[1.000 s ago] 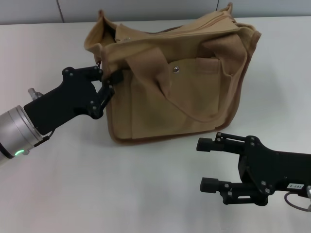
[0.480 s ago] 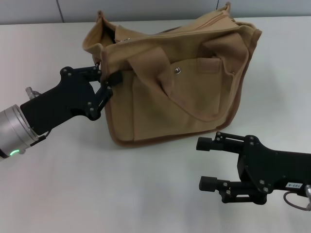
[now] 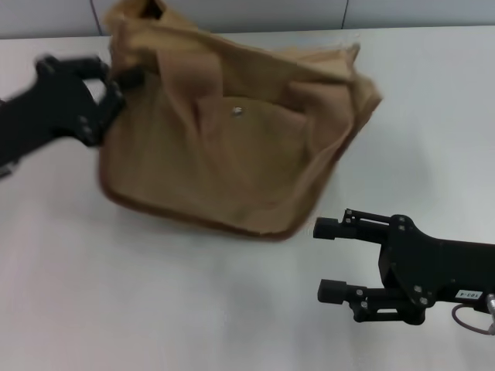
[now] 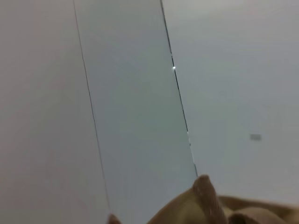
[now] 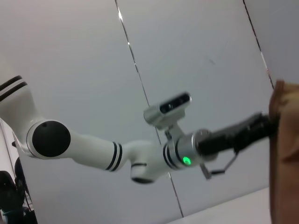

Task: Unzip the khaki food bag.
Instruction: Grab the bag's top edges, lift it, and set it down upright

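White worktop (image 3: 155,309): left gripper (image 3: 124,79) pinches the khaki food bag (image 3: 232,162) near the far-left corner; right gripper (image 3: 331,259) rests open near the front-right corner.

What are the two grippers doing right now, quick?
Left gripper: closed on the khaki food bag at its upper left end.
Right gripper: open, empty, hovering beside the bag.

Bag (image 3: 232,154) on table (image 3: 116,309), centre-left, tilted. Left gripper (image 3: 116,81) at bag's upper left corner, touching it. Right gripper (image 3: 329,259) near front right, just beside bag's lower right corner, apart from it.
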Available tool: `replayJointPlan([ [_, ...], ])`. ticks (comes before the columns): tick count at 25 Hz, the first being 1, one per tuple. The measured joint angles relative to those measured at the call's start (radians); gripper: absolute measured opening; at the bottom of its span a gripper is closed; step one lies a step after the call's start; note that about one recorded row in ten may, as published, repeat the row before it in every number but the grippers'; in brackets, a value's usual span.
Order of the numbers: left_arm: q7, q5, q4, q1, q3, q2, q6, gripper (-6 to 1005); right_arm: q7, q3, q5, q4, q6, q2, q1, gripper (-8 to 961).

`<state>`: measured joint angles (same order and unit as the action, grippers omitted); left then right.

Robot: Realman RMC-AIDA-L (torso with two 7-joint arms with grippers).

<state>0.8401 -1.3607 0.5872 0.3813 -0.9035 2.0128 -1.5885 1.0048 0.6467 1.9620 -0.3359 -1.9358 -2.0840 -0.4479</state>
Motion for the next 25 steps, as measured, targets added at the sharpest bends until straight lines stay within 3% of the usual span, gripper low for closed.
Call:
replayJointPlan([
  [3, 0.092, 0.000, 0.143, 0.001, 0.041, -0.013, -0.029, 91, 0.000, -0.008, 0.000, 0.000, -0.003, 0.001, 0.000, 767],
  [4, 0.092, 0.000, 0.143, 0.001, 0.041, -0.013, -0.029, 91, 0.000, -0.008, 0.000, 0.000, -0.003, 0.001, 0.000, 766],
  [7, 0.120, 0.001, 0.213, 0.009, 0.058, -0.005, -0.071, 91, 0.000, -0.010, 0.000, 0.000, -0.003, 0.001, 0.004, 766],
  [8, 0.111, 0.000, 0.226, 0.018, 0.050, 0.009, -0.095, 91, 0.000, -0.015, 0.000, 0.000, -0.001, 0.001, 0.007, 766],
  [10, 0.053, -0.033, 0.229, 0.032, -0.010, 0.041, -0.131, 91, 0.000, -0.032, -0.001, 0.009, 0.000, 0.000, 0.009, 766],
  [11, 0.053, -0.033, 0.229, 0.032, -0.010, 0.041, -0.131, 90, 0.000, -0.032, -0.001, 0.009, 0.000, 0.000, 0.009, 766],
  [12, 0.013, -0.055, 0.227, 0.039, -0.087, 0.054, -0.134, 90, 0.000, -0.043, -0.001, 0.017, 0.001, 0.001, 0.008, 766],
  [14, 0.007, -0.057, 0.225, 0.042, -0.115, 0.057, -0.130, 90, 0.000, -0.046, -0.001, 0.019, 0.002, 0.001, 0.008, 765],
  [17, -0.016, -0.053, 0.170, 0.074, -0.227, 0.061, -0.098, 90, 0.000, -0.057, -0.002, 0.021, 0.004, 0.001, 0.007, 765],
  [21, -0.044, -0.053, 0.126, 0.088, -0.233, 0.061, -0.091, 89, 0.000, -0.098, -0.002, 0.022, -0.001, 0.001, 0.010, 765],
  [25, -0.049, -0.047, 0.113, 0.082, -0.234, 0.061, -0.095, 89, 0.000, -0.227, -0.002, 0.010, -0.057, 0.006, 0.033, 764],
])
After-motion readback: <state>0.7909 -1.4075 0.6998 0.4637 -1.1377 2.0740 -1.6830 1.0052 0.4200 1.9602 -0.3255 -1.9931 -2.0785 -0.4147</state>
